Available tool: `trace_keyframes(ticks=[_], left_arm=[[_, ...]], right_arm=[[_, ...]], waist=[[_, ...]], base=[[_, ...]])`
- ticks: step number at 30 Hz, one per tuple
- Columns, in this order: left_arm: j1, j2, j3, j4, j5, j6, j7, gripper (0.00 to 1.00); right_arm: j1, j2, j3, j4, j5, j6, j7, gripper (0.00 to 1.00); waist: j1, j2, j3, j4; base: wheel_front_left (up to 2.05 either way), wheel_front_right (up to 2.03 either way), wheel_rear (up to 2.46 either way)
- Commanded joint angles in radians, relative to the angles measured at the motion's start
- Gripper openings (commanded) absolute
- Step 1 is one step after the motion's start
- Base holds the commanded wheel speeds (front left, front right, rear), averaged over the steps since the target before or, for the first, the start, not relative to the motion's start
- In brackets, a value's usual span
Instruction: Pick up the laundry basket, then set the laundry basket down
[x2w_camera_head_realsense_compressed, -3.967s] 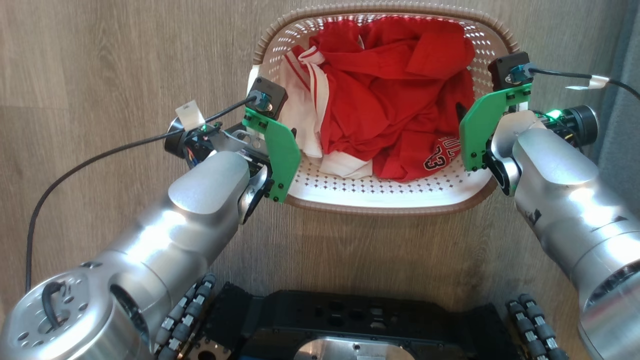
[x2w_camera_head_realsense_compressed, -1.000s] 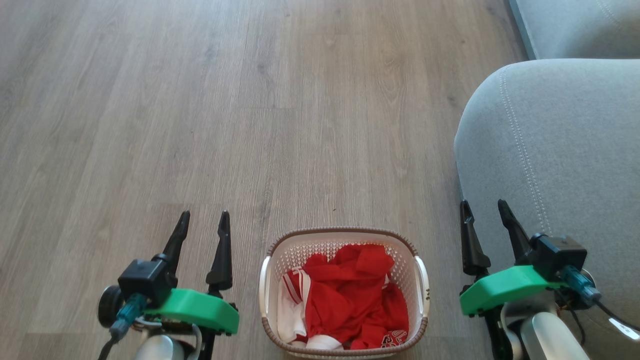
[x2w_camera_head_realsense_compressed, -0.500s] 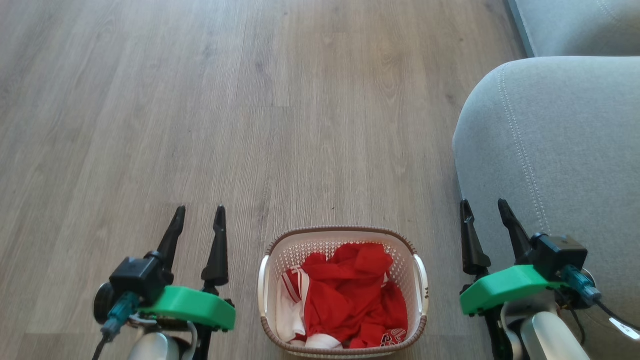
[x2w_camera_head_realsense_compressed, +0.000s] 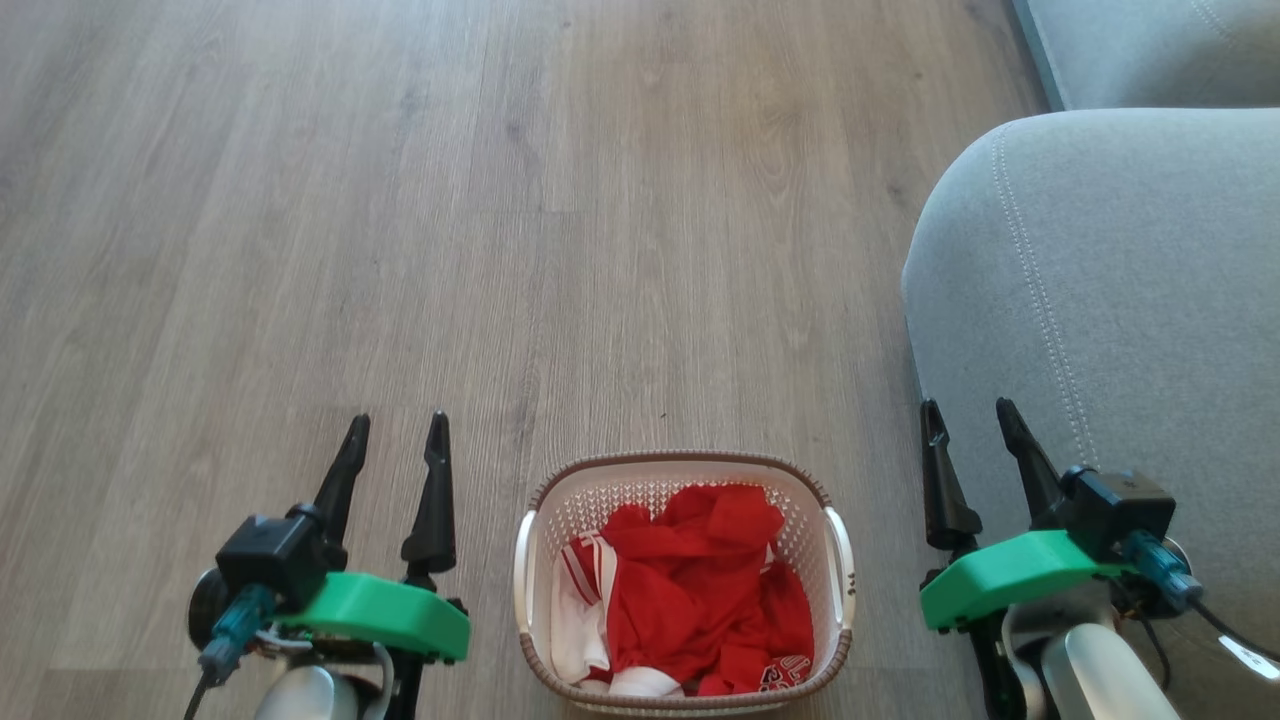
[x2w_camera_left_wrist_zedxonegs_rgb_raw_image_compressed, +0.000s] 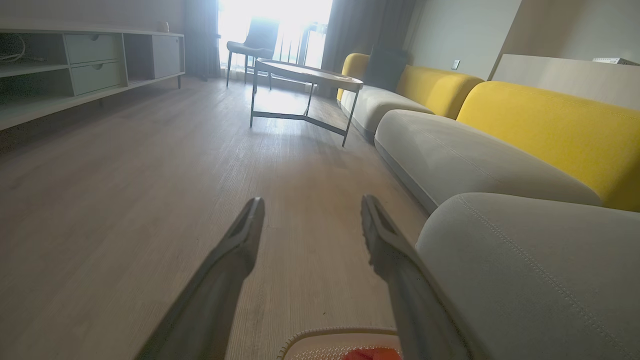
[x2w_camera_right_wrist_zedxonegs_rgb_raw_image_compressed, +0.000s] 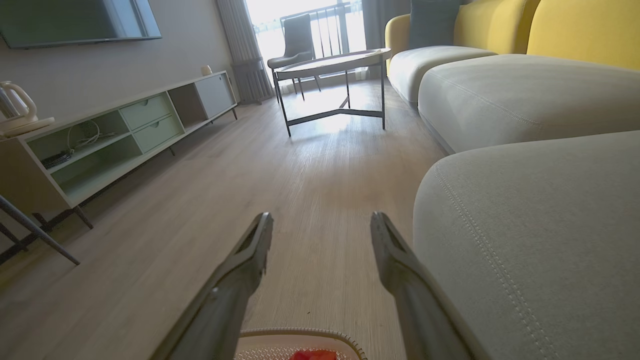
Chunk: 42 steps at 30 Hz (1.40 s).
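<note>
Basket-wise, you look finished: the laundry basket (x2w_camera_head_realsense_compressed: 684, 580) sits on the floor (x2w_camera_head_realsense_compressed: 500, 250) between your spread, empty left gripper (x2w_camera_head_realsense_compressed: 397, 428) and right gripper (x2w_camera_head_realsense_compressed: 968, 414), so just hold clear.

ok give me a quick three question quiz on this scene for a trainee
1. True or false: the left gripper is shut on a handle of the laundry basket.
2. What lies inside the basket?
A. folded blue towels
B. red and white clothes
C. nothing
3. Fill in: to the right of the right gripper stands a grey ____.

Key
1. False. Both grippers are open, apart from the basket, which sits on the wooden floor between them.
2. B
3. sofa
</note>
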Motion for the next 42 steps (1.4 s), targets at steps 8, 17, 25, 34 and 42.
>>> trace_keyframes(ticks=[8,17,25,34,42], left_arm=[[0.003,0.0,0.001,0.03,-0.028,-0.012,0.0,0.0],[0.021,0.004,0.011,0.07,-0.103,-0.014,0.015,0.0],[0.01,0.009,0.024,0.079,-0.191,-0.02,0.034,0.0],[-0.001,0.013,0.04,0.088,-0.29,-0.026,0.056,0.0],[-0.01,0.016,0.055,0.093,-0.376,-0.031,0.076,0.0]], right_arm=[[0.002,0.0,0.002,0.018,0.002,0.0,0.001,0.0],[0.019,-0.004,-0.002,0.056,0.076,0.0,0.017,0.0],[0.014,-0.008,-0.014,0.059,0.164,0.001,0.035,0.0],[0.009,-0.012,-0.028,0.061,0.261,0.001,0.056,0.0],[0.005,-0.015,-0.041,0.062,0.347,0.001,0.075,0.0]], waist=[[0.0,0.0,-0.001,0.001],[0.0,0.0,-0.002,-0.002],[0.0,0.0,-0.003,-0.007],[0.0,0.0,-0.003,-0.011],[0.0,0.0,-0.004,-0.016]], base=[[0.0,0.0,0.0],[0.0,0.0,0.0],[0.0,0.0,0.0],[0.0,0.0,0.0],[0.0,0.0,0.0]])
